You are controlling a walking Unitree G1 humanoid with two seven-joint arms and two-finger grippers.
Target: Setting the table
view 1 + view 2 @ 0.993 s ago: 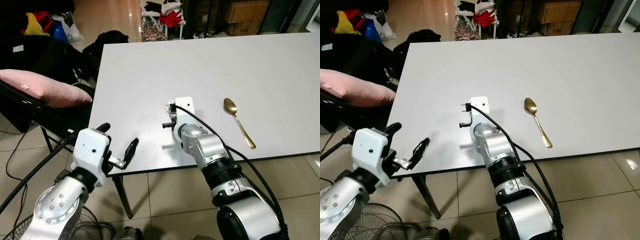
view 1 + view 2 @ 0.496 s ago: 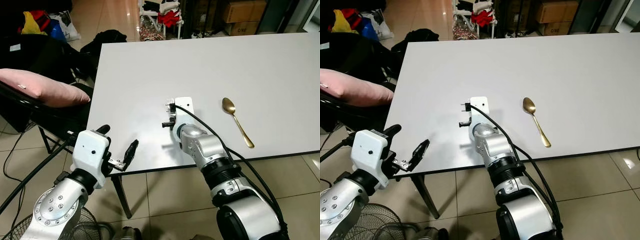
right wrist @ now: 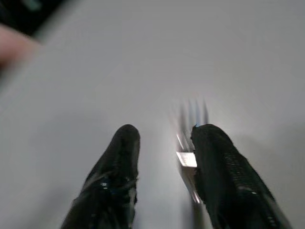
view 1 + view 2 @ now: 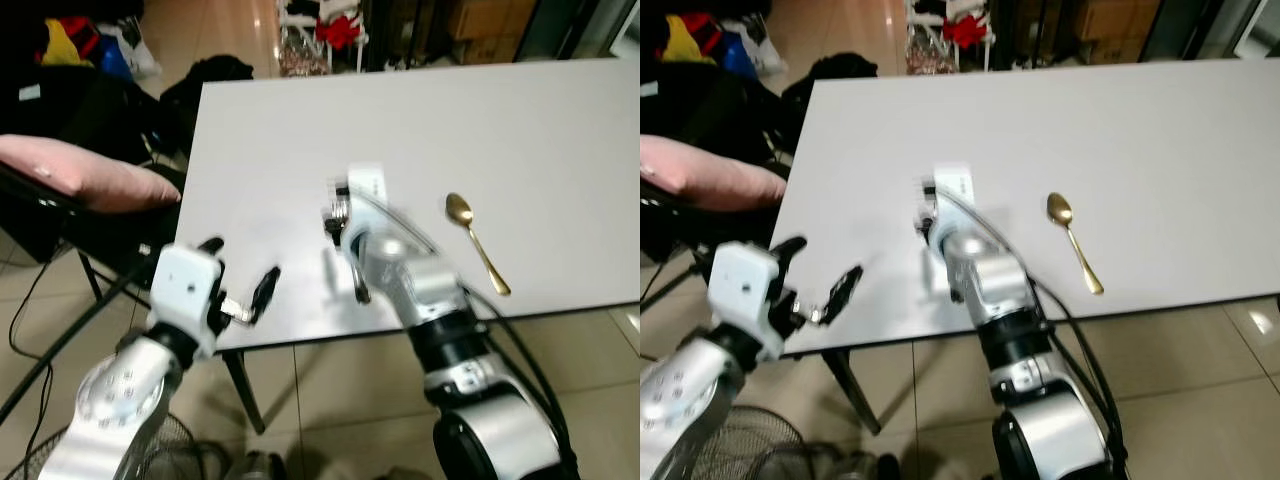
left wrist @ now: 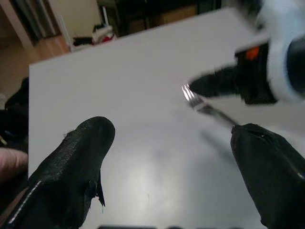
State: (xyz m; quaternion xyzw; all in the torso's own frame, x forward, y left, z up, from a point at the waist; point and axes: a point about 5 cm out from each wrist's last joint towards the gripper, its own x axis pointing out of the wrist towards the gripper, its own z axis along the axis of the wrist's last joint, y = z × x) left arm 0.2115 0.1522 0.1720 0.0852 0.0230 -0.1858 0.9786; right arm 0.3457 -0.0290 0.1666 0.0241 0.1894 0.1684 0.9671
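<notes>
A silver fork (image 4: 347, 250) lies at the near left of the white table (image 4: 520, 130), blurred, tines pointing away from me. My right gripper (image 3: 164, 133) hovers low over it, open, with the fork (image 3: 188, 143) on the table below its fingers, touching neither. In the left wrist view the fork (image 5: 205, 107) sits just below the right gripper's black fingertips (image 5: 214, 83). A gold spoon (image 4: 475, 240) rests to the right of the fork, bowl away from me. My left gripper (image 4: 240, 265) is open beside the table's near left corner, holding nothing.
A black chair with a pink cushion (image 4: 90, 180) stands to the left of the table. A fan grille (image 4: 170, 450) is on the floor by my left arm. Clothes and boxes (image 4: 330, 30) crowd the floor beyond the far edge.
My right wrist has lifted and swung slightly away, blurring the arm, and the fork's handle now shows beneath it. The left arm has barely shifted; the spoon has not moved.
</notes>
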